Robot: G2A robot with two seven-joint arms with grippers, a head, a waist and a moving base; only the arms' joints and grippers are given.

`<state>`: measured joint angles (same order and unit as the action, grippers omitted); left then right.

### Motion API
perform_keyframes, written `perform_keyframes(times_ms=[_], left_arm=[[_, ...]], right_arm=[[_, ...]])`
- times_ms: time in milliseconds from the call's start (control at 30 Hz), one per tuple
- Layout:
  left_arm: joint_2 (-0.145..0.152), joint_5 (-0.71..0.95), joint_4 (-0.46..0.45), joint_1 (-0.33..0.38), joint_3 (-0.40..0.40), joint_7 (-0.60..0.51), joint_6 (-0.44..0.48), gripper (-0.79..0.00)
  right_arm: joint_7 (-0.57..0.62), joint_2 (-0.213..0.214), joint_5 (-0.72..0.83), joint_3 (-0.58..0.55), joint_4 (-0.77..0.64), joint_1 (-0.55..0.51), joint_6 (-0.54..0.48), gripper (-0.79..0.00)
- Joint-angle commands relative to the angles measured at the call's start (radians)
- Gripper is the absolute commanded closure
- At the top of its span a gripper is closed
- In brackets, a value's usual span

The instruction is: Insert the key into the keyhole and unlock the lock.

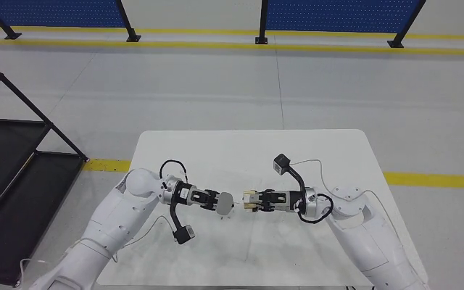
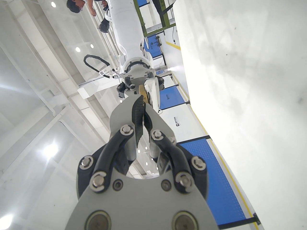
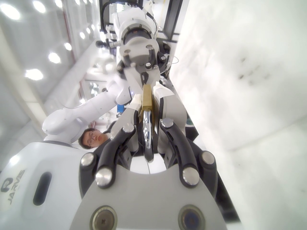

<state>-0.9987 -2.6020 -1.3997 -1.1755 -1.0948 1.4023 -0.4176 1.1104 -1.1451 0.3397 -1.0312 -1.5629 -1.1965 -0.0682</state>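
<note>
A brass padlock (image 3: 146, 98) with a silver shackle (image 3: 147, 132) sits between the fingers of my right gripper (image 3: 148, 96), which is shut on it. Its body points at my left gripper (image 3: 143, 76). In the top view the two grippers meet nose to nose above the front middle of the white table (image 1: 326, 152), the left gripper (image 1: 228, 201) almost touching the padlock (image 1: 251, 198) in the right gripper (image 1: 246, 201). My left gripper (image 2: 143, 102) is shut on the key, which its dark pads (image 2: 138, 113) mostly hide. Just past its tips is the padlock's brass end (image 2: 141, 91).
Both arms hover over the table's front half, with bare tabletop behind them and to both sides. A black rack (image 1: 29, 167) stands on the floor left of the table. Blue barriers (image 1: 333, 14) line the far side of the room.
</note>
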Motion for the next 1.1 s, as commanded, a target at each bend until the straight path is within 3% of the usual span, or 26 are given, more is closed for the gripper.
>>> perform_keyframes(times_ms=[0, 1067], left_arm=[[0.001, 0.003, 0.001, 0.001, 0.002, -0.003, -0.003, 0.0], [0.019, 0.019, 0.012, 0.016, 0.034, -0.026, -0.026, 0.0]], right_arm=[[-0.003, 0.0, 0.003, 0.002, 0.001, 0.001, -0.001, 0.0], [-0.028, 0.002, 0.026, 0.028, -0.001, -0.001, -0.003, 0.0]])
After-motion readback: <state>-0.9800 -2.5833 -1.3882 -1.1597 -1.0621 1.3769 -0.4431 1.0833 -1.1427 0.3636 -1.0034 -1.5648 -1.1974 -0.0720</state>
